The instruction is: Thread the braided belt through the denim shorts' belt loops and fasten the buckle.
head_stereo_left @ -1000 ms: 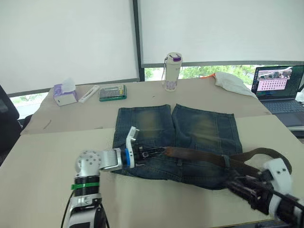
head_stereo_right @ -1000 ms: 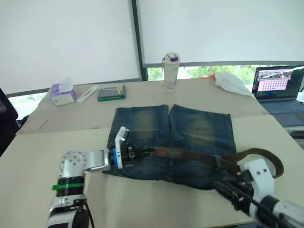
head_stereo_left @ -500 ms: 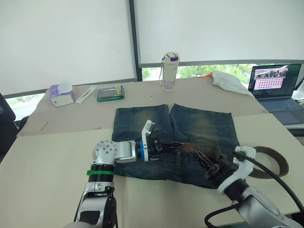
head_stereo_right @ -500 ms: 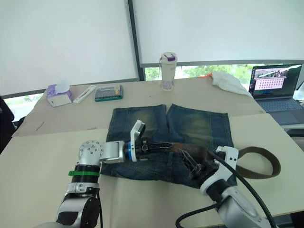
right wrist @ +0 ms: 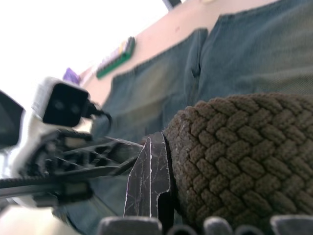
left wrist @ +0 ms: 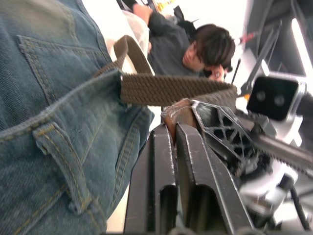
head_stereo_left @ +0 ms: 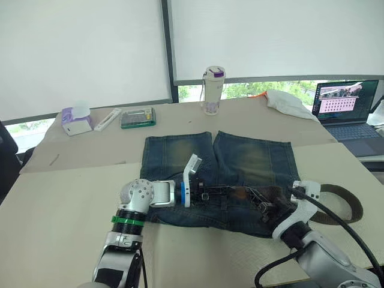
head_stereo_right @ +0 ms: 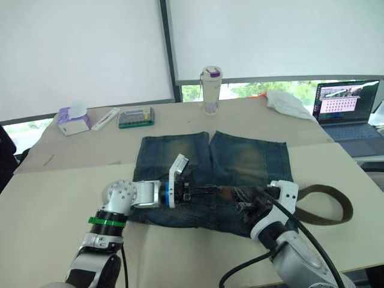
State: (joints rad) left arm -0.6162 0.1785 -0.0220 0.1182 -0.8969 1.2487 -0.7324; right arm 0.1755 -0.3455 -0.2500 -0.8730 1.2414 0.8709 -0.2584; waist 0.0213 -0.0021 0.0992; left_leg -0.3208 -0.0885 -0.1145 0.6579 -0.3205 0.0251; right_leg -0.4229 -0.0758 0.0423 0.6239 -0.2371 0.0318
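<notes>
Left eye view: denim shorts spread flat on the table, waistband toward the near edge, legs pointing far. Braided belt with its tip end held up above the waistband, its free end looping off to the right of the shorts onto bare tabletop. Left gripper reaching in from the left over the waistband, fingers nearly together and pinching the belt's reddish-brown leather tip. Right gripper meeting it from the right, clamped on the woven strap just beside the left one. One belt loop close to the left fingers in the left wrist view. Bottle, tissue box and laptop standing well apart on the far side.
</notes>
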